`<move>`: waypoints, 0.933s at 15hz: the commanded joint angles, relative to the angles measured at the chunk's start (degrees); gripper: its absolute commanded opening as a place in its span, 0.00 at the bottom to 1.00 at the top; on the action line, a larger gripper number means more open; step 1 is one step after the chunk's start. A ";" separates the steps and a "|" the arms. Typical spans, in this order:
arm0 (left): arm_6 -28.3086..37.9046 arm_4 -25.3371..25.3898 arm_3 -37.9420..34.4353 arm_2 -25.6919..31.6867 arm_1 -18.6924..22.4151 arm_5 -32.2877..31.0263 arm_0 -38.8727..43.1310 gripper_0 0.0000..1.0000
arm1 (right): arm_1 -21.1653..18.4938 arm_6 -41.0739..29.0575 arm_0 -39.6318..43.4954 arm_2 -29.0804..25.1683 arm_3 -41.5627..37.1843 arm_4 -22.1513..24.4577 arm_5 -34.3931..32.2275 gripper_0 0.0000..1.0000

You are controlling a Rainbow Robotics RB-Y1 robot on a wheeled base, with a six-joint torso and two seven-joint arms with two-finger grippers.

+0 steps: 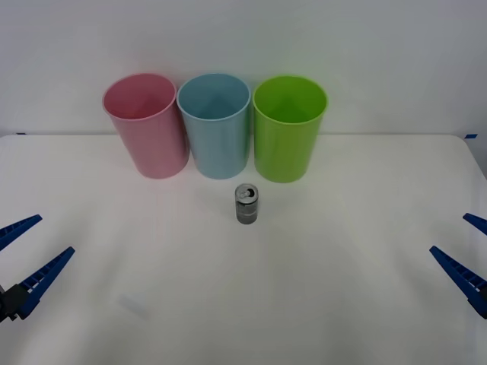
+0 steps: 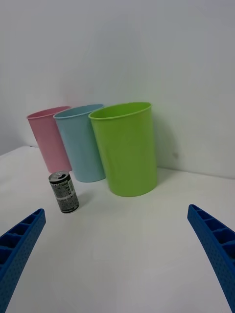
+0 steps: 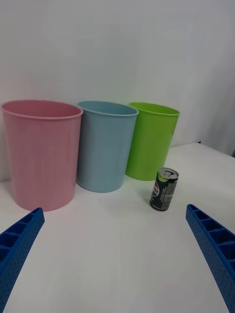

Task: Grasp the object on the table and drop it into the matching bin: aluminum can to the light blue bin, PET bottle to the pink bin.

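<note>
Both blue ribbed grippers wait well above the near edge of the white table (image 1: 152, 304), the left gripper (image 1: 23, 262) at the left side and the right gripper (image 1: 468, 258) at the right, each with fingers spread wide and holding nothing. Between them, well apart from both and further in, the can (image 1: 246, 204) stands upright just before the gap between the blue bin (image 1: 215, 125) and the green bin (image 1: 288, 129). It is a short black printed metal cylinder with a shiny pull-tab top, and its smooth round wall could likely slip or tip if a finger strikes it off-centre before the jaws close evenly. A second risk lies in its position: a reach carried too far could nudge the bins, which look like light, smooth plastic cups tapering to narrow bases. At the far edge the pink bin (image 1: 144, 125), blue bin and green bin stand side by side, nearly touching, so a release made slightly off-line over the blue bin could send the can into a neighbour.
</note>
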 commanded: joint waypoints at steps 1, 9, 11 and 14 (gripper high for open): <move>0.00 0.00 0.00 0.00 0.00 0.00 0.00 1.00 | 0.00 0.00 0.00 0.00 0.00 0.00 0.00 1.00; 0.00 0.00 0.00 0.00 0.00 0.00 0.00 1.00 | 0.85 0.35 1.53 2.84 -0.10 1.16 0.74 1.00; 0.00 0.00 0.00 0.00 0.00 0.00 0.00 1.00 | 0.85 0.79 1.53 4.69 -0.10 1.34 2.85 1.00; 0.00 0.00 0.00 0.00 0.00 0.00 0.00 1.00 | 0.85 2.02 1.45 8.20 -0.10 1.34 6.02 1.00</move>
